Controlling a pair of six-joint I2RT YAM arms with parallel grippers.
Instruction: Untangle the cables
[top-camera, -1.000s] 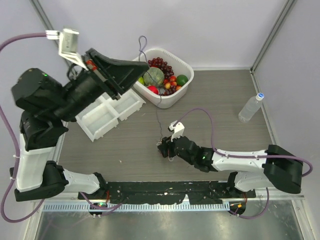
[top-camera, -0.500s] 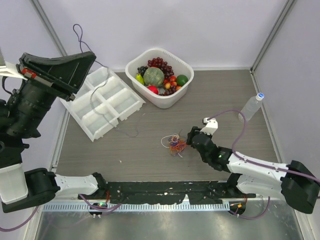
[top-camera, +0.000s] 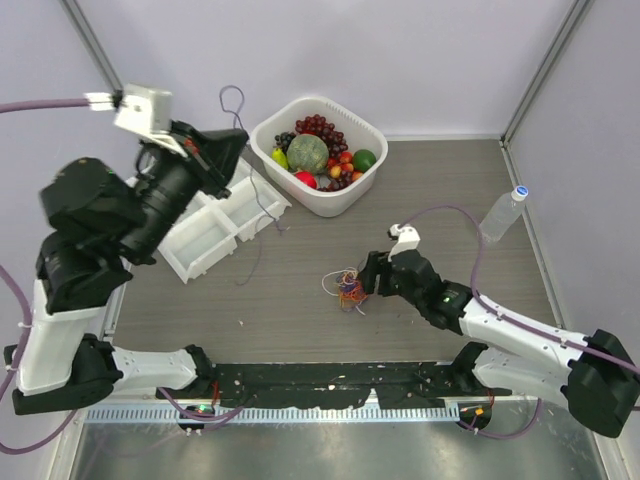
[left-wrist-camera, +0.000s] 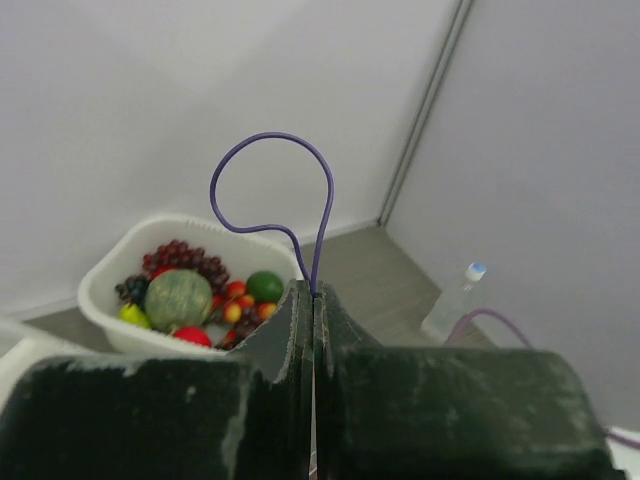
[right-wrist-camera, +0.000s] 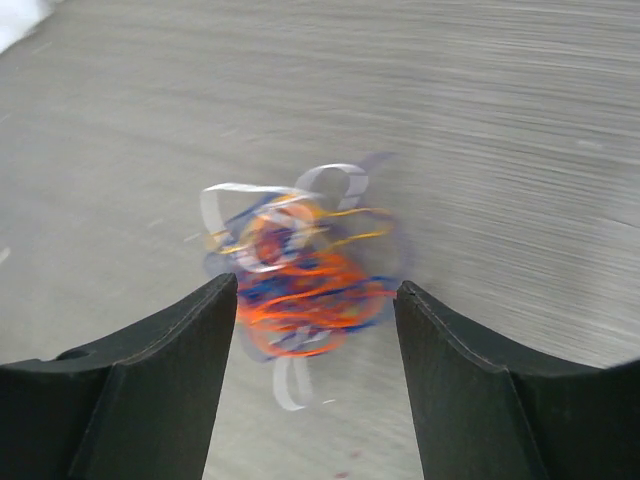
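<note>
A tangle of thin cables (top-camera: 347, 288), orange, white, yellowish and dark, lies on the table in front of my right gripper (top-camera: 366, 276). The right wrist view shows this tangle (right-wrist-camera: 300, 285) blurred, between the open right gripper's (right-wrist-camera: 315, 290) fingers, which do not touch it. My left gripper (top-camera: 228, 142) is raised high at the back left and shut on one dark purple cable (left-wrist-camera: 331, 195). That cable loops above the left gripper (left-wrist-camera: 313, 293), and its free end trails down towards the table.
A white basket (top-camera: 372, 178) of fruit stands at the back centre, also seen as the basket (left-wrist-camera: 100, 295) in the left wrist view. A white compartment tray (top-camera: 205, 245) lies at the left. A water bottle (top-camera: 500, 214) stands at the right.
The left arm has swung from the far left back towards the basket, carrying the purple cable. The right gripper has let go of the tangle, drawn back to the right of it, and now opened wider.
</note>
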